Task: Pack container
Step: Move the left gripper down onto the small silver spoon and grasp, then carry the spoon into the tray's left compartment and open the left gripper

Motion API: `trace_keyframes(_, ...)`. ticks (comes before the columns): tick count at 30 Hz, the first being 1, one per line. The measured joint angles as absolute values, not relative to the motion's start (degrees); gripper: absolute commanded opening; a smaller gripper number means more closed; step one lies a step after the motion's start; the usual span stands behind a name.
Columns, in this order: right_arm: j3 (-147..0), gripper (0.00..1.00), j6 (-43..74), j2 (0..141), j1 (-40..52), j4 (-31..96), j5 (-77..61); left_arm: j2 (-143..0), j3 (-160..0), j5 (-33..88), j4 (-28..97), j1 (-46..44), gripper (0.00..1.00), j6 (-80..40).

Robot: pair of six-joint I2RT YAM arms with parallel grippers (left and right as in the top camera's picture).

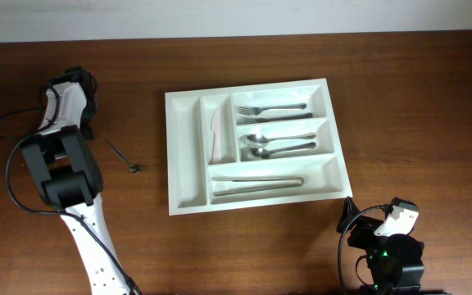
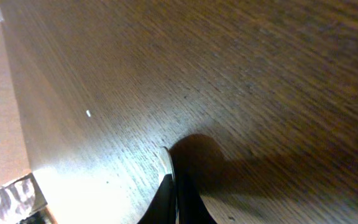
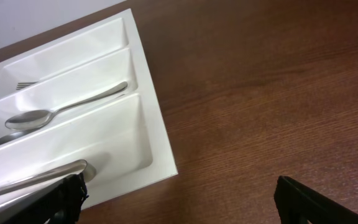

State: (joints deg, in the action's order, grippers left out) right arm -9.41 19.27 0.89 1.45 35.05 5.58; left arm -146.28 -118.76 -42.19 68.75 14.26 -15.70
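Overhead view has the tray [image 1: 184, 147] lying mid-bench, turned slightly askew. The left arm [image 1: 64, 172] is well apart to its left and the right arm [image 1: 388, 246] is near its front right corner.

The left pincer [image 2: 169, 171] points at the bench [image 1: 400, 98] close to the far left edge. Its tips are pressed together on a thin, pale utensil end and are just above or touching the wood; I cannot tell which. The right pincer [image 3: 178, 186] stands wide apart and empty, with one dark finger [image 3: 64, 196] at the tray's near corner and the other over bare wood.

Forks [image 1: 273, 109] lie in the tray's far wide compartment, spoons [image 1: 277, 145] in the middle one and long handles [image 1: 256, 182] in the near one. A pale piece [image 1: 218, 131] rests in the second narrow slot.

A thin dark utensil [image 1: 123, 157] lies on the bench between the left arm and the tray, touching neither. Bare wood stretches to the right of the tray and along its front as far as the right arm. The far bench edge runs just behind the tray, with a pale strip beyond it.

The left wrist view shows only wood grain, a shadow, the bench edge, the pincer's dark tips with the pale utensil end and a cut-off patterned scrap in its lower left corner. The right wrist view cuts off most of the tray, and its finger covers the end of a shiny handle. I cannot make out what kind of utensil the dark one is, or what the pale piece is.
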Motion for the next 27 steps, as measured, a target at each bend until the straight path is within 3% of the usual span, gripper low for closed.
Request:
trace_keyframes(14, -9.4, 0.99, 19.2, 0.9, 1.5, 35.0, 5.6, -147.5, -125.7, -43.3, 82.1, 12.5, 0.02, -15.9)
trace_keyframes(27, -9.4, 0.99, 19.2, 0.9, 1.5, 35.0, 5.6, -129.0, -140.5, -40.5, 84.4, -6.7, 0.02, -20.5)
